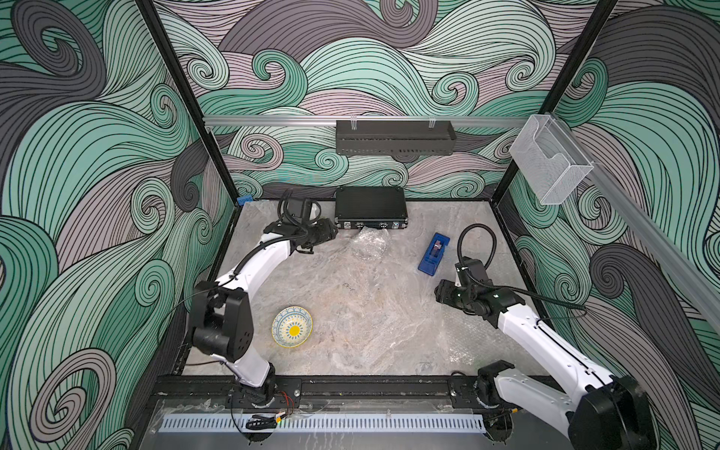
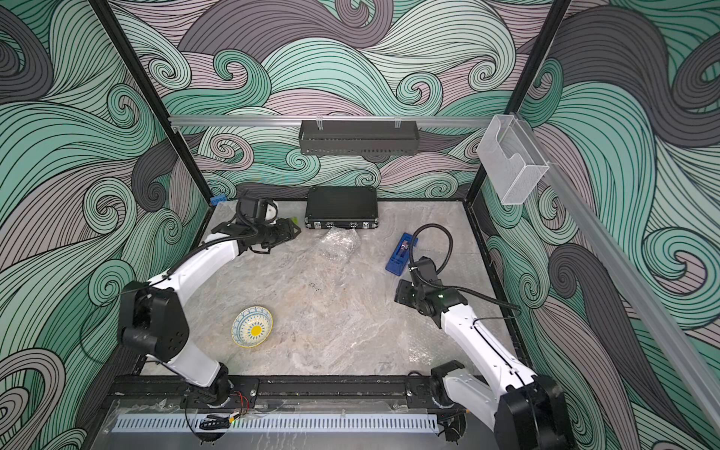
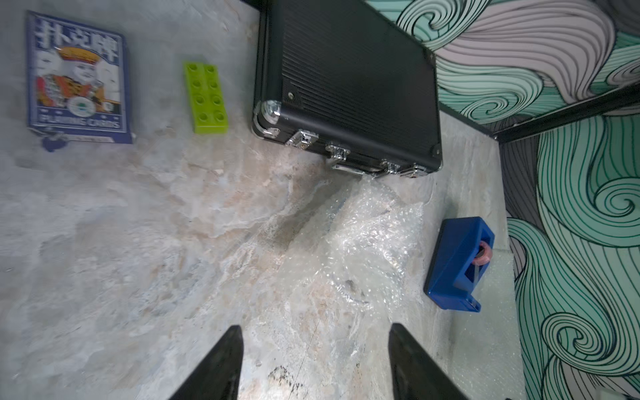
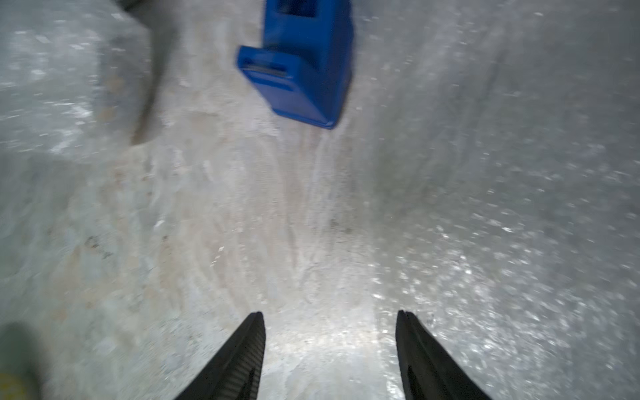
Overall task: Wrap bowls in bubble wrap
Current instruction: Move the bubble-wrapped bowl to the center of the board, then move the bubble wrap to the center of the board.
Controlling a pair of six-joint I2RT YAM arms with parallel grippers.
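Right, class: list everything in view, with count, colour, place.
bowl: one, cream and blue, yellow centre; front left.
bubble wrap bundle: one, clear; in front of case.
bubble wrap sheet: one, clear; flat, right side.
case: one, black; back centre.
tape dispenser: one, blue; right of bundle.
playing-card box: one, blue; beside brick.
building brick: one, lime green; between cards and case.
basket: one, black; back wall.
holder: one, white; right rail.
left gripper: one, black, open.
right gripper: one, black, open.

Swirl-patterned green walls (image 1: 97,156) enclose a marbled grey tabletop (image 1: 272,280)
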